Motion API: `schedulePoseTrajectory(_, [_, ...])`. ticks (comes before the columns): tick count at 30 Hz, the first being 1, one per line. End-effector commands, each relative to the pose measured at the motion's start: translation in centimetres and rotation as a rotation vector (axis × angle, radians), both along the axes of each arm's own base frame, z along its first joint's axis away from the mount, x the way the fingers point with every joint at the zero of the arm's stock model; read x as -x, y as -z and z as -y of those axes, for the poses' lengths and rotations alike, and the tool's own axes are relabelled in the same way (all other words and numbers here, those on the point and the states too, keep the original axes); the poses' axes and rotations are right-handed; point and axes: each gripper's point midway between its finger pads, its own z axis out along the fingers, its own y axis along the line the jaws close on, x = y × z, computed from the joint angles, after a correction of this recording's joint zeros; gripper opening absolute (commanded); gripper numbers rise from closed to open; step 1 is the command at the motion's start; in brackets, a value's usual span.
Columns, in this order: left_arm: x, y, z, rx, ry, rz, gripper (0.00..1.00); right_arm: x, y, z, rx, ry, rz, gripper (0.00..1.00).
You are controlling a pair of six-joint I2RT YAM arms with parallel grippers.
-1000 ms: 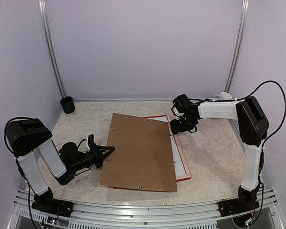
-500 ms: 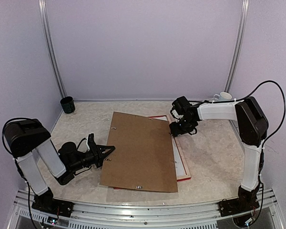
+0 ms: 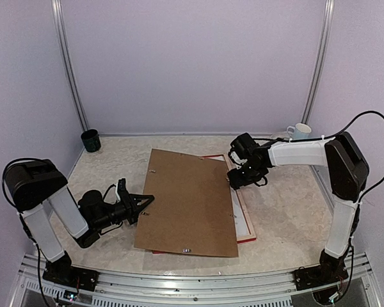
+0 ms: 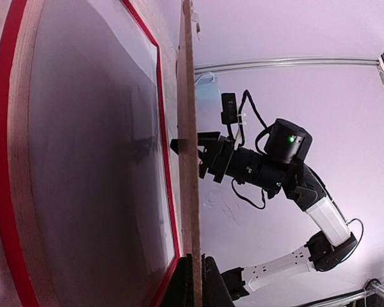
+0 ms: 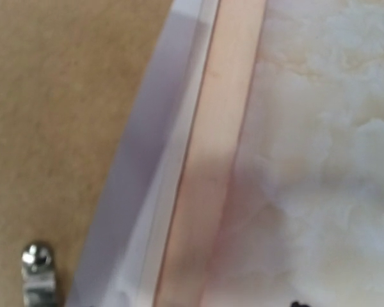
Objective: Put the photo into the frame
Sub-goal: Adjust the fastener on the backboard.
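Observation:
The brown backing board [image 3: 189, 204] lies tilted over the frame [image 3: 243, 211], whose red edge and pale wood back show along the right and near sides. My left gripper [image 3: 146, 201] is shut on the board's left edge and holds it raised; in the left wrist view the board edge [image 4: 189, 128] runs up from my fingers [image 4: 193, 284], beside the frame's red rim [image 4: 0, 160]. My right gripper [image 3: 233, 182] hovers low over the frame's right rail [image 5: 211, 160], next to a white strip [image 5: 153, 160] under the board [image 5: 64, 96]; its fingers are out of view. The photo is hidden.
A dark green cup [image 3: 90, 139] stands at the back left. A white mug [image 3: 300, 131] stands at the back right. A metal clip [image 5: 35, 268] sits on the board near its right edge. Marbled table [image 3: 288, 211] lies right of the frame.
My right gripper has shifted slightly nearer and lower along the frame's right rail, its elbow swinging right. The left gripper and the board have not moved.

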Motion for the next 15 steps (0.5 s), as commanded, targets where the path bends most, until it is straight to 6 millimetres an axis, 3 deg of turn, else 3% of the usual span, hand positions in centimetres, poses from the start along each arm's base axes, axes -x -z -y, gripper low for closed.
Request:
schedulePoseTrajectory(1, [1.0, -9.8, -0.1, 0.225, 0.026, 0.323, 0.0, 1.2, -1.6, -0.4, -0.034, -0.008, 0.02, 0.65])
schedulePoseTrajectory(9, [0.9, -10.9, -0.5, 0.241, 0.009, 0.357, 0.0, 3.5, -1.3, 0.6, -0.057, -0.005, 0.001, 0.65])
schedulePoseTrajectory(15, [0.7, -11.6, -0.7, 0.256, -0.004, 0.37, 0.0, 6.0, -1.9, -0.3, -0.091, -0.041, 0.005, 0.65])
